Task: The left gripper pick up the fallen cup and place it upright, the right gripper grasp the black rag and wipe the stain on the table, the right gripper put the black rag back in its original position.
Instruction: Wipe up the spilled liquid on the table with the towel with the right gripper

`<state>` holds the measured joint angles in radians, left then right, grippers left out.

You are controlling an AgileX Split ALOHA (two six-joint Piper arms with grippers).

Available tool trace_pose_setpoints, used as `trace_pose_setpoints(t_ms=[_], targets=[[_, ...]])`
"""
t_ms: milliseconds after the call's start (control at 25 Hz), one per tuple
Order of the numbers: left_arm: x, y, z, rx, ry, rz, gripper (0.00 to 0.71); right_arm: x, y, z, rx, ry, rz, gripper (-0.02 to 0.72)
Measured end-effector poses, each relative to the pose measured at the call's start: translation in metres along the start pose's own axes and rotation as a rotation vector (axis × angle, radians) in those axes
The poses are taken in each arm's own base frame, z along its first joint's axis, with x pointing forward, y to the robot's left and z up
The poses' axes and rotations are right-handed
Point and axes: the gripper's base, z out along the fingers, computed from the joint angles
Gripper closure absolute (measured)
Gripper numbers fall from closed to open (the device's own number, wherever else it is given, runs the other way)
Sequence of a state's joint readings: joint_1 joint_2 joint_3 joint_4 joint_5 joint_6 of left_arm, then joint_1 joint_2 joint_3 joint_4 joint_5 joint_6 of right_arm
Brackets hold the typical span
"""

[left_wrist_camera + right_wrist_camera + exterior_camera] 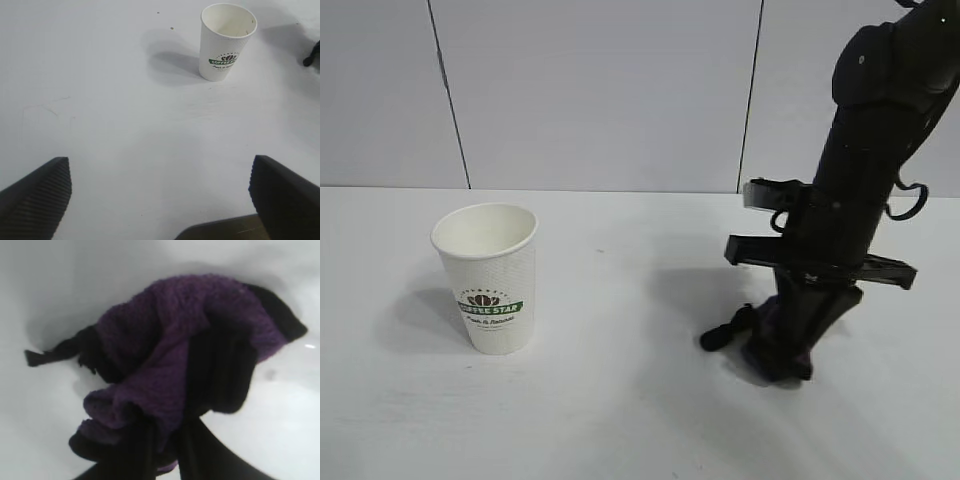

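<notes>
The paper cup [488, 277] has a dimpled matt wall, the black rag [175, 370] is fuzzy purple-folded cloth, and the table [620, 400] is smooth matt white.

— What does my right arm [860, 170] look like from the outside camera?

— I see it all black and bulky. The upper shell is rounded, with one small pale screw on it. Thin black cables make loops at both sides, and a flat black bar crosses the body lower down. The right gripper [790, 365] has two long black fingers that become narrow to the tips.

— And my left one?

— Of the left gripper [160, 200] I see only two dark fingers [37, 197], wedge-shaped, with fine ribs on the surface.
</notes>
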<state>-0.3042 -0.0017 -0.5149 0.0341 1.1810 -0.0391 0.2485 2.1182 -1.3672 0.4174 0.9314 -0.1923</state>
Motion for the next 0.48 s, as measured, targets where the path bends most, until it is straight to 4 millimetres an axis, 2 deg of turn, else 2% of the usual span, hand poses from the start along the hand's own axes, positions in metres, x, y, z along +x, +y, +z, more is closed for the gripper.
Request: trace_pose_setpoints(t_ms=[120, 280, 400, 480], targets=[[0.000, 0.000, 0.000, 0.000, -0.001, 0.000, 0.015, -0.010, 0.029, 0.008, -0.046, -0.138, -0.047, 0.651], [0.000, 0.000, 0.000, 0.000, -0.003, 0.000, 0.015, -0.016, 0.057, 0.017, -0.007, -0.266, -0.120, 0.651], [0.000, 0.000, 0.000, 0.000, -0.004, 0.000, 0.015, -0.019, 0.056, 0.017, 0.058, -0.308, -0.123, 0.651], [0.000, 0.000, 0.000, 0.000, -0.005, 0.000, 0.015, -0.022, 0.045, 0.015, 0.128, -0.321, -0.108, 0.651]])
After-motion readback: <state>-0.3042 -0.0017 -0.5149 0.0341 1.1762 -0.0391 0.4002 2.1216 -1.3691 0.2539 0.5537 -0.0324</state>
